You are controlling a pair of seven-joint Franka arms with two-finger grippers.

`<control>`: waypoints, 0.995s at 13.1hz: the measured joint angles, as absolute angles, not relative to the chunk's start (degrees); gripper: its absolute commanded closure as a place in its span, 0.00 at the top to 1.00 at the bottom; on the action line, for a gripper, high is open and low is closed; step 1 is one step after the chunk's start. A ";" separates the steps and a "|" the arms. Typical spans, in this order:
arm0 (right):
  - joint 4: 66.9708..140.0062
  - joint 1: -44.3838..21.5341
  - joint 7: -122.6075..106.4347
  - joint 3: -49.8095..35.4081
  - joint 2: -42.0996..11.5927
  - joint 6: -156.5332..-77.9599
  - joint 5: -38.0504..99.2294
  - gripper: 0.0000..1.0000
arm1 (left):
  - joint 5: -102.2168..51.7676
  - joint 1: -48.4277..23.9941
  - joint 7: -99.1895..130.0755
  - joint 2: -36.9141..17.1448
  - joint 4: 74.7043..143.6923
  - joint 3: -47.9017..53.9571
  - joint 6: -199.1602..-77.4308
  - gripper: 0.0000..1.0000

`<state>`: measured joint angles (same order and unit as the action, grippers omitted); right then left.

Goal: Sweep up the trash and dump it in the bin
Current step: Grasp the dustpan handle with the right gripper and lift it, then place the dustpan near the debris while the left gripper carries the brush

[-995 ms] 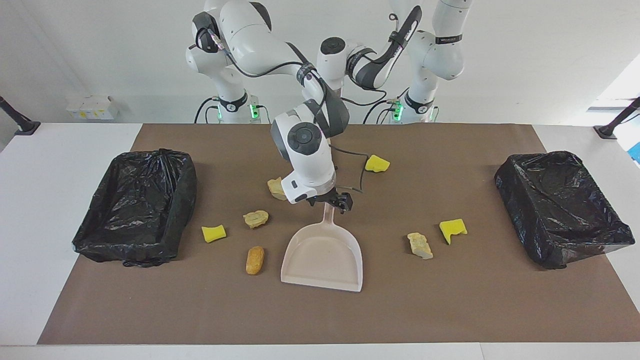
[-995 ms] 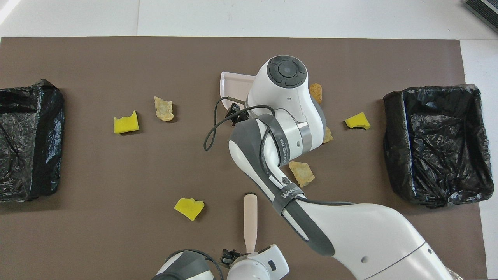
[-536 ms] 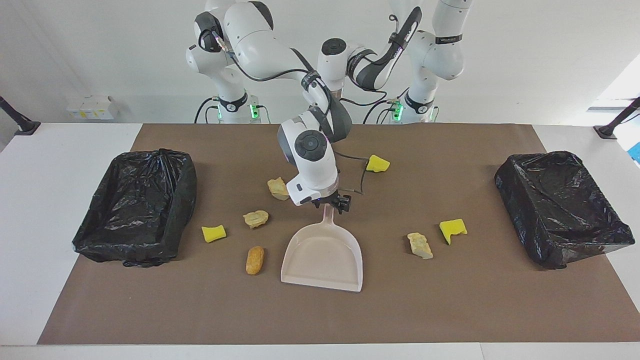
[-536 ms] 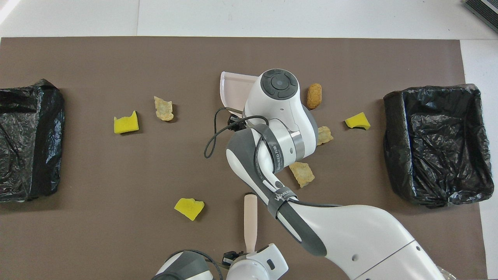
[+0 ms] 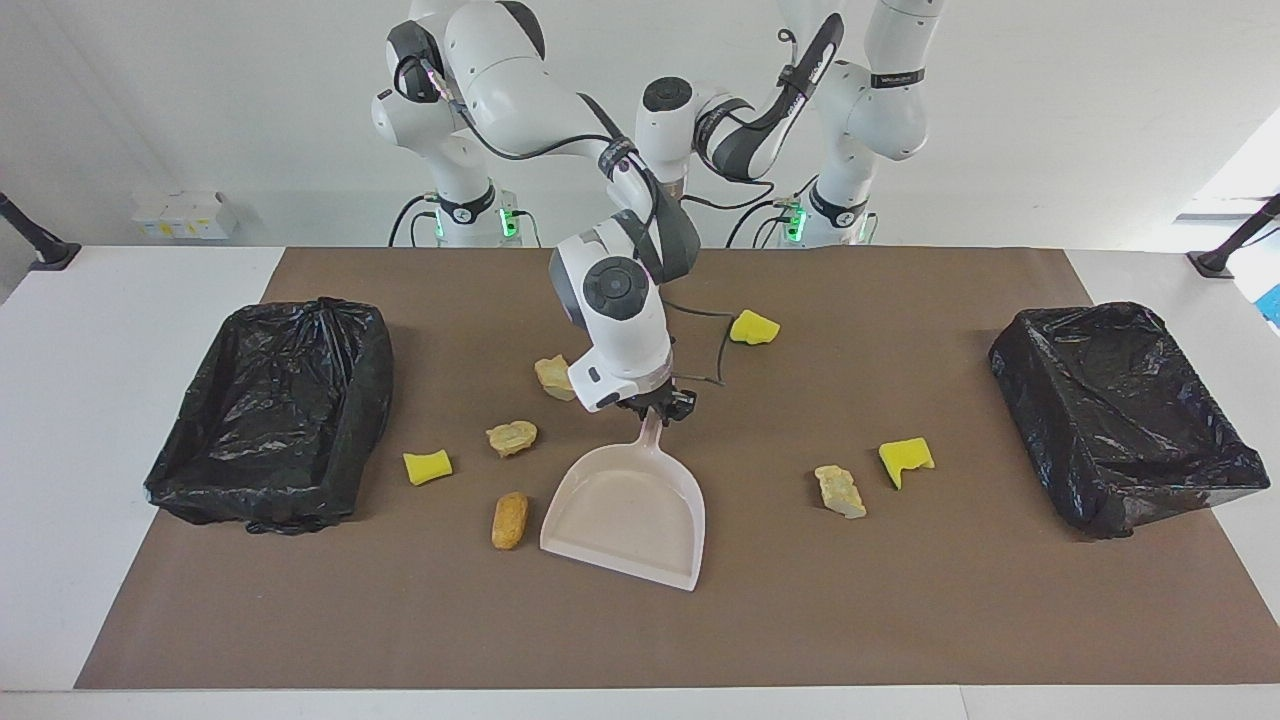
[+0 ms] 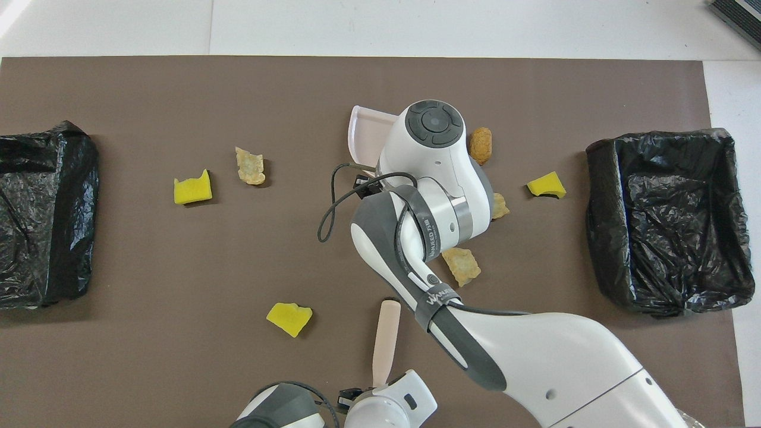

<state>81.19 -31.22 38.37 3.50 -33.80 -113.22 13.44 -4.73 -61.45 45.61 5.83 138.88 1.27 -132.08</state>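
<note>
My right claw is closing on the top of the dustpan's handle. The pan lies mid-table with its mouth pointing away from me, slightly skewed toward the right arm's end. I am taking hold high on the handle so the wide lip can stay low on the brown table and I can steer it like a scoop.

My left claw is low at my own edge of the table, shut on the end of the brush. Only its pale head shows, pointing out toward the middle. I judge that one claw is meant to push while the other catches.

None of the trash has been gathered yet. The orange-brown lump lies just beside the pan's wall. Two beige chunks sit nearer to me, and a yellow sponge piece lies toward the right arm's bin. Toward the left arm's end there is another beige chunk and a yellow piece beside it. One more yellow piece lies close to my bases.

The second bin stands at the left arm's end. With a black-lined bin at either end, I can dump at whichever is nearer.
</note>
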 measured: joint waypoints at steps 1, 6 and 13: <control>81.01 -30.54 36.28 3.54 -33.50 -113.25 13.44 0.00 | -4.74 -61.43 45.76 6.30 138.32 0.89 -130.00 0.00; 81.16 -28.63 23.57 3.72 -25.39 -110.71 12.96 0.00 | -3.39 -56.68 46.28 10.90 135.76 -0.60 -120.29 0.00; 82.61 -22.28 -10.99 3.93 -17.65 -94.81 1.43 0.00 | 2.77 -30.94 27.59 10.00 127.04 -1.41 -115.73 0.00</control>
<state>82.61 -22.28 -10.99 3.93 -17.65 -94.81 1.43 2.77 -30.94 27.59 10.00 127.04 -1.41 -115.73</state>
